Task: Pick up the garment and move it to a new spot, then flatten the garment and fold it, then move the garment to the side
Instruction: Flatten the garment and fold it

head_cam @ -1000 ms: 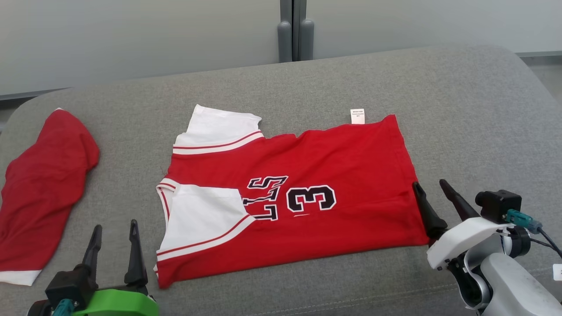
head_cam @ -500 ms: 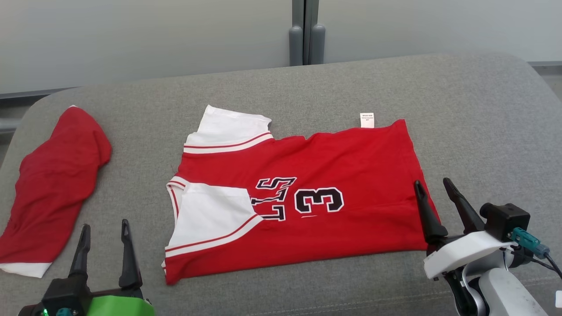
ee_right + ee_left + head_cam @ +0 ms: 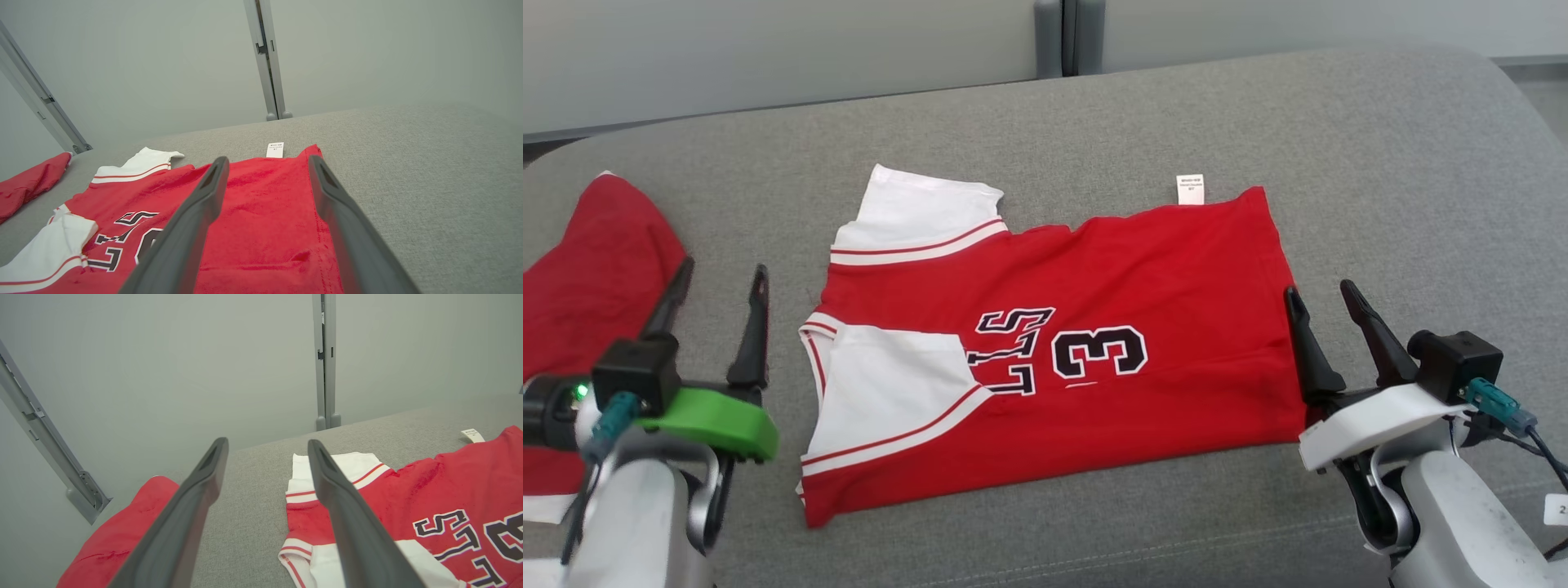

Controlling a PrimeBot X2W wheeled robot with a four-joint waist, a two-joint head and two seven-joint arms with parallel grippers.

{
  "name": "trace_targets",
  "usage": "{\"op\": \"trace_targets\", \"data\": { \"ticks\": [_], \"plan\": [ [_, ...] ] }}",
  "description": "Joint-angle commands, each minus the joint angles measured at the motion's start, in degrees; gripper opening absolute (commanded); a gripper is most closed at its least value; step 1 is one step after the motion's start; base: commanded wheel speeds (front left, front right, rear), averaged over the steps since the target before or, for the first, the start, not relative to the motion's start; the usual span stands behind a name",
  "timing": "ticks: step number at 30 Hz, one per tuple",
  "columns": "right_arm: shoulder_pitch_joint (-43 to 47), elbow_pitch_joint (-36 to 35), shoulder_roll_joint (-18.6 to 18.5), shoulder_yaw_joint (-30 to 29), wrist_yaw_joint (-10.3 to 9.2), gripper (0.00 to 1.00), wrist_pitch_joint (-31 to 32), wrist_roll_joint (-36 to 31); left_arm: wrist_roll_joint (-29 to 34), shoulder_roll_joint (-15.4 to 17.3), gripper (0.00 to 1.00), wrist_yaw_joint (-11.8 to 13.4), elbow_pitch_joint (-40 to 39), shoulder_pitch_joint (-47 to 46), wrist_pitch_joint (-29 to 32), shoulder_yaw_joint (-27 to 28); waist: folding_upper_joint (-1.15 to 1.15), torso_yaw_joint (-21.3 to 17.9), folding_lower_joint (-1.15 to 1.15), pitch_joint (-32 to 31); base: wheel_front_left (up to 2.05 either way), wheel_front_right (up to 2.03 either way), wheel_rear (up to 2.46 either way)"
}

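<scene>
**Listener:** What lies in front of you, left to right?

**Me:** A grey fabric-covered surface (image 3: 1380, 163). At its left edge lies a crumpled red cloth (image 3: 580, 278). Just beside it my left hand (image 3: 724, 268) hovers over bare grey, its two dark fingers spread apart and holding nothing. Across the middle lies the garment, a red jersey (image 3: 1160, 278) with black numbers. One white sleeve is folded over its front and the other points toward the far edge. A small white label (image 3: 1190, 189) pokes out along the jersey's far side. At its right hem is my right hand (image 3: 1317, 287), fingers also spread and empty. One finger is over the hem, the other over bare grey. Neither touches the fabric.

**Listener:** How far along are you?

**Me:** I judge the jersey is flattened and partly folded. The final fold and the move to the side are not yet done.

**Listener:** What could go wrong?

**Me:** My right hand might pinch only the top layer at the hem, and lifting would then peel the fold open. Dragging the jersey over this rough grey fabric could bunch it. The loose sleeve may flop out. My left hand, so near the red cloth, could snag it.
</scene>
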Motion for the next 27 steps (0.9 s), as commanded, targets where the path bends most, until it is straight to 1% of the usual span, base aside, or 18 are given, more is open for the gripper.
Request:
{"op": "trace_targets", "data": {
  "ticks": [1,2,3,7,9,10,11,16,21,24,27],
  "plan": [
    [-1.3,0.1,0.3,0.2,-0.06,1.00,-0.2,-0.2,-0.5,2.0,1.00,-0.2,1.3,-3.0,0.3,-0.5,0.00,-2.3,0.00,2.4,0.00,0.00,0.00],
    [-1.8,0.1,0.6,0.1,-0.06,1.00,-0.2,0.0,-1.8,2.4,1.00,-0.3,2.3,-4.7,0.9,-1.4,0.00,-2.9,0.00,3.1,0.00,0.00,0.00],
    [-2.3,0.0,0.7,0.1,-0.06,1.00,-0.2,0.0,-1.9,3.8,1.00,-0.3,3.3,-6.2,1.5,-2.8,0.00,-3.6,0.00,3.8,0.00,0.00,0.00],
    [-4.1,-0.4,1.8,0.6,-0.06,1.00,-0.2,-0.3,-5.5,8.3,1.00,-0.3,6.6,-12.3,3.0,-6.1,0.00,-6.4,0.00,6.8,0.00,0.00,0.00],
    [-5.0,-0.6,2.1,0.3,-0.06,1.00,-0.2,-0.4,-8.2,9.4,1.00,-0.3,8.2,-15.2,3.9,-7.9,0.00,-7.3,0.00,8.4,0.00,0.00,0.00],
    [-5.7,-0.7,2.6,0.3,-0.06,1.00,-0.2,-0.7,-10.1,11.3,1.00,-0.3,10.2,-18.1,4.9,-9.7,0.00,-8.1,0.00,10.0,0.00,0.00,0.00],
    [-6.1,-0.7,2.9,0.4,-0.06,1.00,-0.2,-0.9,-10.9,12.4,1.00,-0.3,11.2,-19.3,5.5,-10.9,0.00,-8.6,0.00,10.8,0.00,0.00,0.00],
    [-8.2,-1.3,4.0,0.5,-0.06,1.00,-0.2,-1.3,-16.7,15.9,1.00,-0.3,15.1,-26.2,7.1,-14.2,0.00,-10.8,0.00,14.4,0.00,0.00,0.00],
    [-9.7,-1.7,5.1,0.6,-0.06,1.00,-0.2,-1.3,-22.4,18.0,1.00,-0.3,18.9,-32.1,9.9,-17.5,0.00,-12.6,0.00,17.5,0.00,0.00,0.00],
    [-10.7,-1.7,5.8,1.1,-0.06,1.00,-0.2,-1.4,-24.8,19.3,1.00,-0.3,21.4,-35.4,11.3,-19.4,0.00,-13.6,0.00,19.2,0.00,0.00,0.00],
    [-11.6,-1.7,6.3,1.4,-0.06,1.00,-0.2,-1.1,-27.3,19.8,1.00,-0.3,23.9,-38.4,12.6,-20.7,0.00,-14.8,0.00,20.8,0.00,0.00,0.00]
  ]
}}
